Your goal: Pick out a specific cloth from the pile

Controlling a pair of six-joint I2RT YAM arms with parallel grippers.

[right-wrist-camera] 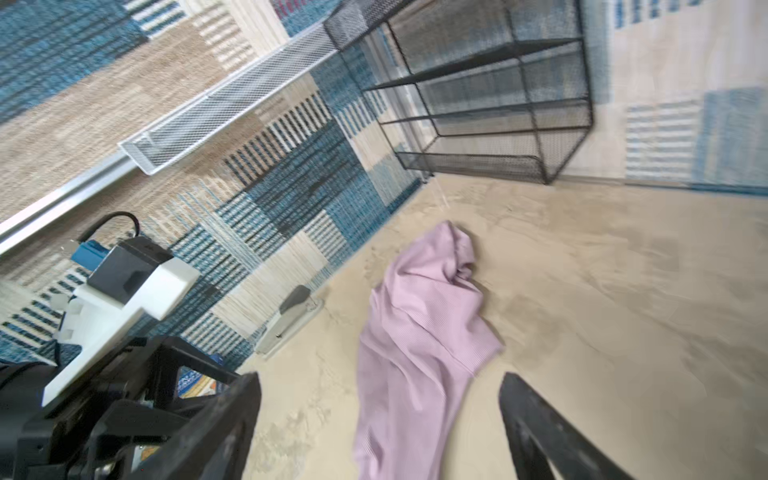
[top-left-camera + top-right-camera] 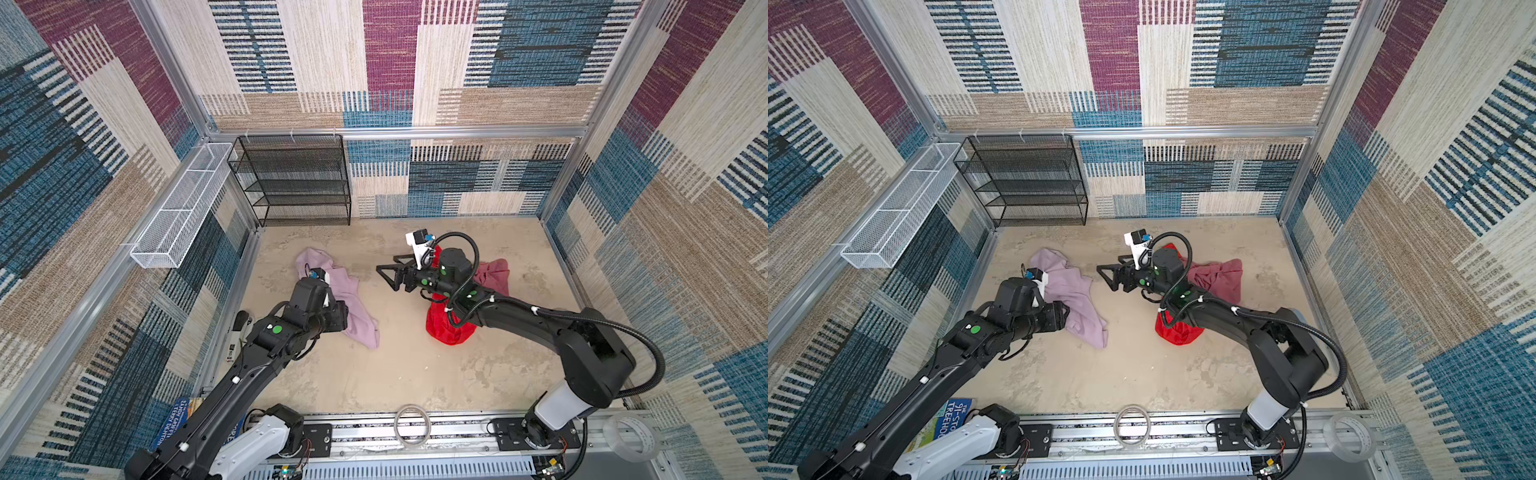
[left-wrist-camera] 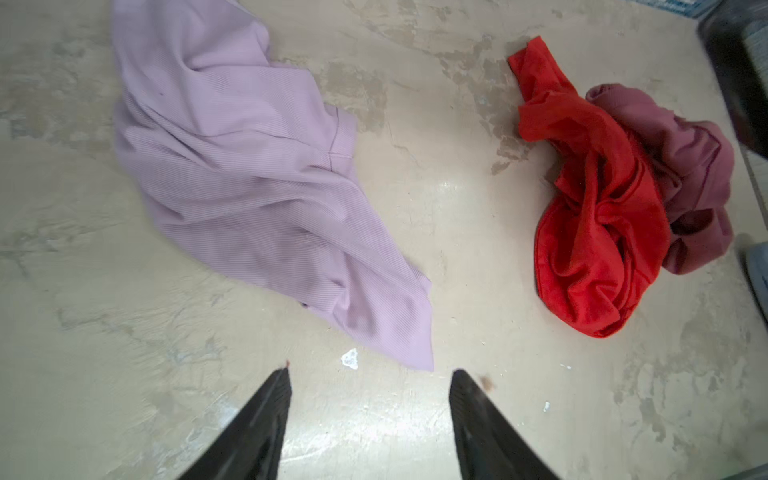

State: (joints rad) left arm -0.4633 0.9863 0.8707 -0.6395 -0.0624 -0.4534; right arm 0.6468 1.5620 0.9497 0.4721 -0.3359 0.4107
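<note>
1. The table (image 2: 407, 365) is mottled beige, and the rail at the front cuts off its near edge in both top views
2. The right arm (image 2: 519, 316) crosses the pile (image 2: 451, 332) in both top views and hides its middle. Only the two ends of the red cloth (image 2: 453, 336) and one side of the rose cloth (image 2: 496, 276) show there
3. The left arm (image 2: 291, 328) covers the near left edge of the cloth (image 2: 361, 320) in both top views, and its wrist hides its own fingers there
4. The pile shows nearly whole only from the left wrist: the red cloth is crumpled, and the rose cloth touches it on the side away from the cloth
5. The cloth is pale lilac and lies alone on the left part of the table, well apart from the pile. The right wrist view of it is blurred
6. The right gripper (image 2: 385, 262) hangs above the table between the cloth and the pile, fingers spread wide and holding nothing
7. The left gripper (image 3: 370, 390) has its fingers spread with nothing between them, over bare table just beside a pointed corner of the cloth. They do not touch the table
</note>
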